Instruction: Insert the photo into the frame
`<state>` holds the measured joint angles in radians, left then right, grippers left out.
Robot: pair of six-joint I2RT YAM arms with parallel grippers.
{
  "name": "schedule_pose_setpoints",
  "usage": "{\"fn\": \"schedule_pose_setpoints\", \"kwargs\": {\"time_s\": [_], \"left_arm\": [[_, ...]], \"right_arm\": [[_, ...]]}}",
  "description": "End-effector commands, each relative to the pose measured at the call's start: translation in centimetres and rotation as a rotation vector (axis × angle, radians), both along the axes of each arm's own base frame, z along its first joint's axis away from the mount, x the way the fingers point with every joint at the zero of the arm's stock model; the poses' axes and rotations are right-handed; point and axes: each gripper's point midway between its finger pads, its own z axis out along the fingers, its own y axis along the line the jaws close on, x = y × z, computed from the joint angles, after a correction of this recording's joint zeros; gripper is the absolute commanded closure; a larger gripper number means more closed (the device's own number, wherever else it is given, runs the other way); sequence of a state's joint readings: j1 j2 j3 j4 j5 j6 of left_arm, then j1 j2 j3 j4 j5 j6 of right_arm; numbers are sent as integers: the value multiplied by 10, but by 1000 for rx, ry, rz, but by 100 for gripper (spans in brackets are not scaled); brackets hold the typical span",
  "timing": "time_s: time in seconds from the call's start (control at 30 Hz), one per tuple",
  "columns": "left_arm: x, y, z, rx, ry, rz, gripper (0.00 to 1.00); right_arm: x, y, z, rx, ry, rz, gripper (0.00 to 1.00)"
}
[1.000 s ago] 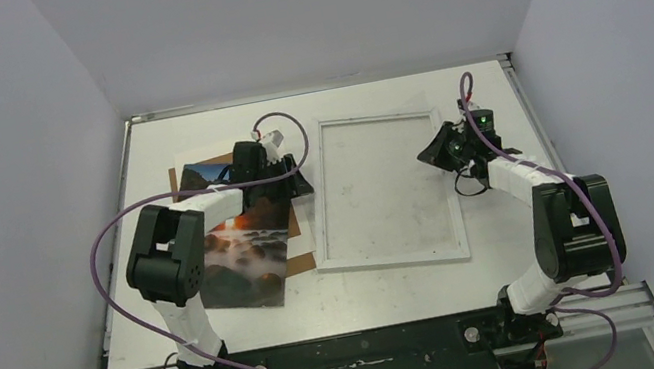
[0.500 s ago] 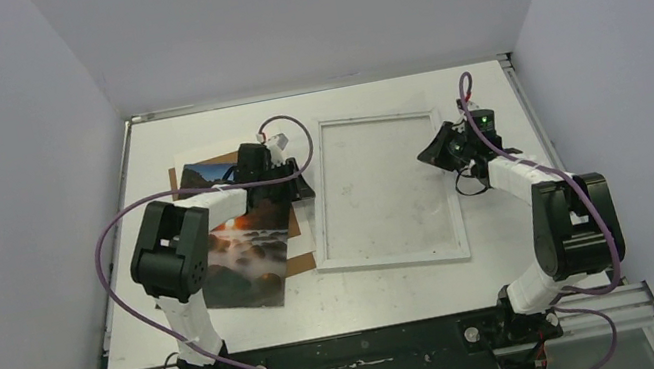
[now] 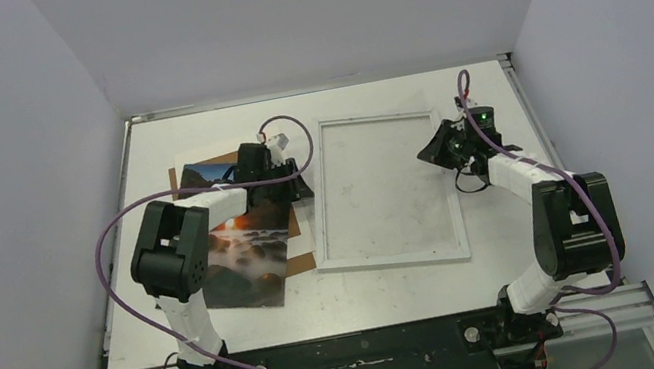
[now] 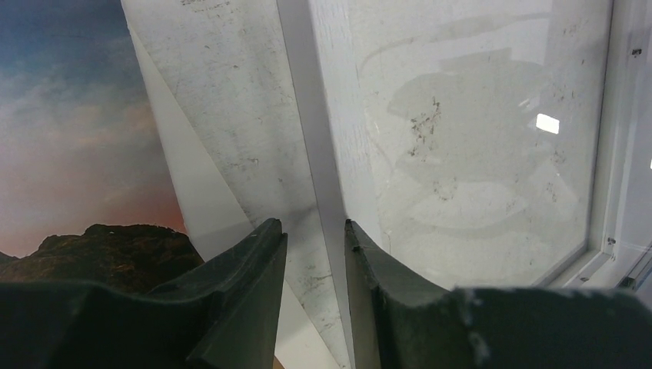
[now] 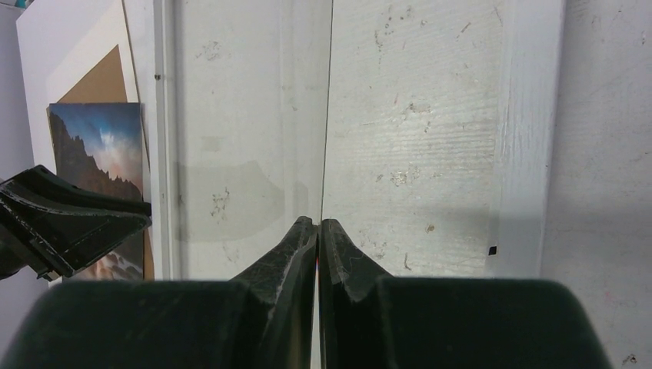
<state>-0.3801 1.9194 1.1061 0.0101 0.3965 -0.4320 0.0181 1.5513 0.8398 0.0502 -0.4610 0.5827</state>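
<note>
The white frame lies flat mid-table, and its pane mirrors my fingers. The sunset photo lies left of it on a brown board. My left gripper is at the frame's left rim. Its jaws are narrowly open astride that rim, with a gap at the left finger. My right gripper is at the frame's right rim. In the right wrist view it is shut on a thin edge of the pane. The photo shows beyond the far rim.
A pale sheet lies under the brown board at the table's left. Grey walls close in the table on three sides. A purple cable loops off each arm. Bare table lies between the frame and the arm bases.
The left arm has shifted slightly to the right at the frame's left rim. The frame, the photo and the right arm have not moved.
</note>
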Motion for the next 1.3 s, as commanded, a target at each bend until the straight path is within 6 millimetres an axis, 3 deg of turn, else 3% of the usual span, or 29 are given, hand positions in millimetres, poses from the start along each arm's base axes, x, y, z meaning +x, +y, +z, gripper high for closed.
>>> {"fn": "schedule_pose_setpoints", "kwargs": {"time_s": [0.0, 0.8, 1.27], "left_arm": [[10, -8, 11, -4, -45, -21, 68], [5, -11, 9, -7, -30, -36, 76], [5, -12, 10, -8, -36, -43, 76]], "right_arm": [[17, -1, 23, -5, -79, 26, 95], [4, -9, 21, -20, -74, -35, 95], [11, 10, 22, 11, -87, 9, 95]]}}
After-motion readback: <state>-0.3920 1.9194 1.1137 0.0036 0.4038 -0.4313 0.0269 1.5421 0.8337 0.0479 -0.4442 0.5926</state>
